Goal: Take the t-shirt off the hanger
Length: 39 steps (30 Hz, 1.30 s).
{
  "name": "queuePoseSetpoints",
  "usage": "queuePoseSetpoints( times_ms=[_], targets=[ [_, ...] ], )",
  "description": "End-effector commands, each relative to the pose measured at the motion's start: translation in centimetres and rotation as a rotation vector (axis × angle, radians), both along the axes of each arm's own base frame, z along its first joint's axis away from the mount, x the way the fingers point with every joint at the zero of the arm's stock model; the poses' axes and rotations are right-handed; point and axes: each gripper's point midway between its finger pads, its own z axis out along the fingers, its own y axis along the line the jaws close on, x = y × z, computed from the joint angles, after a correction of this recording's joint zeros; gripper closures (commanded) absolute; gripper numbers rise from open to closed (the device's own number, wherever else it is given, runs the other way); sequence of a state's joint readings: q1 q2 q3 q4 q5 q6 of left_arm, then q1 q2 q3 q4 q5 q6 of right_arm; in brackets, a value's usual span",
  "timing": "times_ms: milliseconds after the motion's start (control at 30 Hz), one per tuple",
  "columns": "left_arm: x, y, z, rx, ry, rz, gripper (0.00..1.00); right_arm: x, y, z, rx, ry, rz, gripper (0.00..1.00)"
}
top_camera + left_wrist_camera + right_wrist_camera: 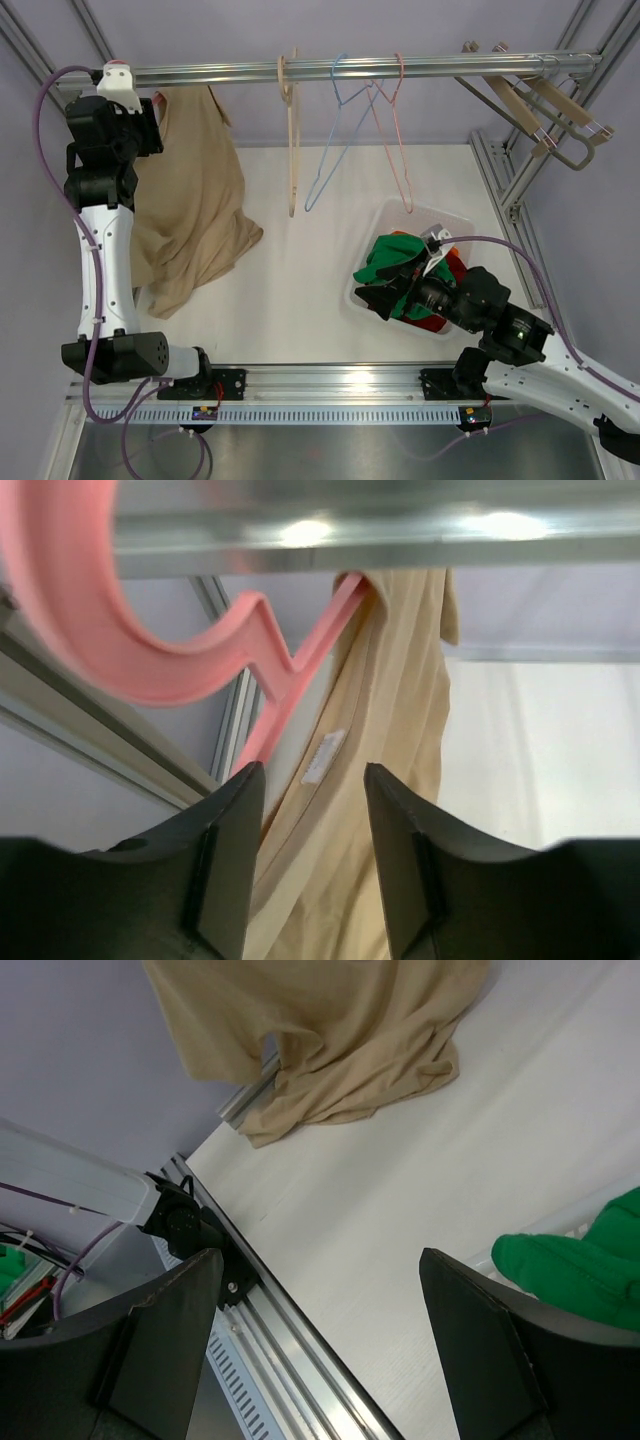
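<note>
While the jaws of your left gripper stand spread with nothing between the pads, the pink hanger runs just past them. Its sloping arm drops toward the left finger, and the collar of the tan t-shirt, label showing, lies beyond the tips. Neither finger appears to touch cloth or plastic, though the wrist view is too close for you to be sure. Above, the hanger's hook sits over the aluminium rail. In the top view the shirt hangs from there at the far left, its lower part bunched on the table. Your right gripper is well apart from all this, jaws also wide and holding nothing, near the clear bin with the green garment in it. By the look of it you are at the approach step: the shirt is on the hanger and no grasp is made. The next move calls for closing on fabric at the neck or shoulder, not on the hanger arm, then drawing it down and sideways off the shoulder end. You may want the right arm brought over to steady the hanger against swinging.
</note>
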<state>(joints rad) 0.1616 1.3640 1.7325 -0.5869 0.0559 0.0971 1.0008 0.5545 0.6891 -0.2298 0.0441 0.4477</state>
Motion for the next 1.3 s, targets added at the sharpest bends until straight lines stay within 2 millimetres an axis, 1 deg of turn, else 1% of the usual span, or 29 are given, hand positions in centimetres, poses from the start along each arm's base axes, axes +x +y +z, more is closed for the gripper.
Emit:
queuePoseSetpoints(
  times_ms=[0, 67, 100, 167, 200, 233, 300, 367, 400, 433, 467, 533, 567, 633, 667, 700, 767, 800, 900, 933, 967, 1033, 1100, 1133, 1167, 1200, 1233, 1267],
  targets=[
    [0.7, 0.6, 0.6, 0.0, -0.04, 0.032, 0.44, -0.1, -1.1, 3.6, 0.048, -0.062, -0.019, 0.11],
    [0.6, 1.0, 1.5, 0.009, -0.072, 0.049, 0.37, -0.2, -1.1, 3.7, 0.05, -0.057, -0.018, 0.11],
    [0.5, 0.7, 2.1, 0.007, -0.087, 0.034, 0.36, -0.2, -1.0, 3.7, 0.05, -0.054, -0.017, 0.11],
    [0.2, 0.2, 3.7, -0.005, -0.127, 0.017, 0.34, -0.1, -0.7, 3.4, 0.045, -0.042, -0.011, 0.11],
    [0.0, -0.2, 4.2, -0.01, -0.14, -0.006, 0.33, -0.1, -0.5, 3.5, 0.048, -0.042, -0.008, 0.12],
    [-0.5, -0.6, 5.1, -0.009, -0.169, -0.02, 0.32, 0.0, -0.2, 3.2, 0.038, -0.034, -0.004, 0.11],
    [-1.0, -0.9, 5.8, -0.004, -0.193, -0.028, 0.32, 0.1, 0.0, 3.0, 0.035, -0.03, -0.002, 0.12],
    [-1.6, -0.3, 6.8, 0.028, -0.235, -0.001, 0.31, 0.2, 0.4, 2.8, 0.03, -0.022, 0.004, 0.12],
    [-1.7, 0.6, 6.8, 0.044, -0.233, 0.049, 0.3, 0.2, 0.5, 2.9, 0.032, -0.021, 0.008, 0.11],
    [-1.6, 1.1, 6.8, 0.056, -0.229, 0.069, 0.29, 0.1, 0.8, 2.8, 0.03, -0.016, 0.017, 0.12],
    [-1.0, 2.0, 6.0, 0.081, -0.203, 0.107, 0.28, 0.2, 0.8, 2.9, 0.032, -0.016, 0.019, 0.12],
    [-0.2, 2.5, 5.3, 0.093, -0.179, 0.122, 0.27, 0.1, 0.8, 3.0, 0.035, -0.017, 0.02, 0.12],
    [0.8, 2.6, 4.3, 0.1, -0.149, 0.117, 0.27, 0.1, 0.7, 3.1, 0.034, -0.018, 0.019, 0.12],
    [1.6, 2.9, 3.6, 0.11, -0.123, 0.119, 0.25, 0.2, 0.5, 3.0, 0.031, -0.02, 0.008, 0.12],
    [2.2, 3.3, 2.8, 0.119, -0.1, 0.124, 0.25, 0.2, 0.4, 3.0, 0.026, -0.021, 0.005, 0.12],
    [2.5, 3.3, 2.5, 0.122, -0.091, 0.121, 0.24, 0.3, 0.4, 3.2, 0.027, -0.024, 0.002, 0.12],
    [2.9, 3.8, 2.5, 0.125, -0.089, 0.131, 0.22, 0.3, 0.4, 3.2, 0.02, -0.025, 0.003, 0.12],
    [3.2, 4.4, 2.4, 0.126, -0.085, 0.148, 0.21, 0.4, 0.5, 3.2, 0.016, -0.026, 0.003, 0.12],
    [3.7, 5.3, 2.4, 0.112, -0.087, 0.163, 0.2, 0.5, 0.7, 2.9, 0.003, -0.023, 0.005, 0.12],
    [3.7, 5.7, 2.8, 0.099, -0.1, 0.169, 0.2, 0.6, 0.7, 2.8, -0.002, -0.022, 0.002, 0.12],
    [3.8, 5.9, 2.8, 0.092, -0.098, 0.166, 0.19, 0.6, 0.7, 2.7, -0.006, -0.019, 0.004, 0.12],
    [4.4, 6.1, 2.3, 0.091, -0.088, 0.155, 0.19, 0.7, 0.9, 2.6, -0.014, -0.019, 0.003, 0.12],
    [4.8, 5.6, 1.0, 0.08, -0.061, 0.124, 0.23, 0.8, 1.0, 2.5, -0.02, -0.017, 0.004, 0.12],
    [5.1, 4.6, 0.4, 0.063, -0.052, 0.069, 0.25, 0.8, 1.1, 2.7, -0.016, -0.023, 0.006, 0.12],
    [5.2, 4.5, -0.9, 0.049, -0.028, 0.064, 0.29, 0.9, 1.2, 2.9, -0.013, -0.029, 0.006, 0.11],
    [5.2, 4.2, -1.5, 0.035, -0.015, 0.053, 0.32, 0.9, 1.3, 3.0, -0.015, -0.032, 0.01, 0.12],
    [5.2, 3.8, -2.0, 0.024, -0.007, 0.035, 0.34, 0.9, 1.4, 3.2, -0.014, -0.038, 0.013, 0.11],
    [5.0, 3.2, -2.1, 0.016, -0.009, 0.001, 0.37, 0.9, 1.5, 3.3, -0.013, -0.04, 0.018, 0.12]
  ],
)
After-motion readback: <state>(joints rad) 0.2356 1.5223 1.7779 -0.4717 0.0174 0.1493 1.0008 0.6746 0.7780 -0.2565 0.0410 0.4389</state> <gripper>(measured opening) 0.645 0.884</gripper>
